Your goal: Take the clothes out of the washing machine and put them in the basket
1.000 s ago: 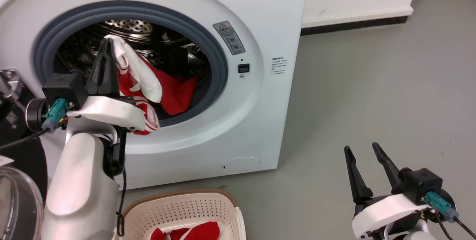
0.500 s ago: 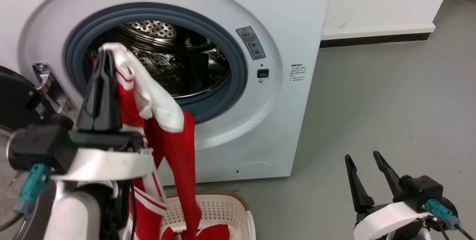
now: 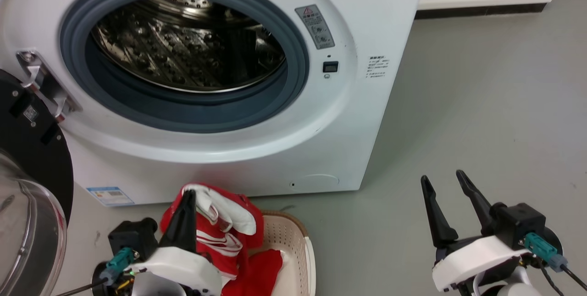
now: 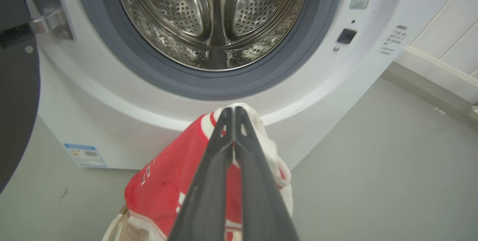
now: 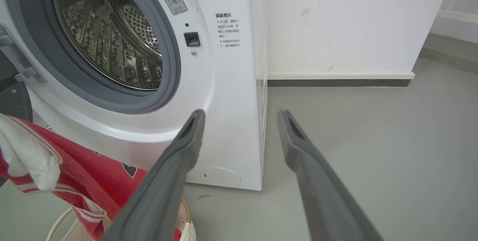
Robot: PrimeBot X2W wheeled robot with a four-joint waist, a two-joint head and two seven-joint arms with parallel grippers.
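The white washing machine [image 3: 330, 117] stands with its door open, and no clothes show in its steel drum [image 3: 183, 43]. My left gripper [image 3: 187, 193] is shut on red and white clothes [image 3: 220, 225], holding them low over the cream basket [image 3: 293, 241] in front of the machine. More red cloth [image 3: 261, 268] lies inside the basket. In the left wrist view the shut fingertips [image 4: 233, 111] pinch the bunched garment [image 4: 164, 188]. My right gripper [image 3: 442, 179] is open and holds nothing, above the floor to the right; its wrist view shows the clothes [image 5: 74, 170] and the basket [image 5: 185, 215].
The machine's black-rimmed glass door [image 3: 27, 204] hangs open at the far left, close beside my left arm. Grey floor [image 3: 481, 103] stretches to the right of the machine, ending at a white wall with a dark skirting [image 3: 481, 10].
The left gripper has pulled the red garment out of the drum and brought it down over the basket. The head camera has shifted. The right gripper has stayed open in place.
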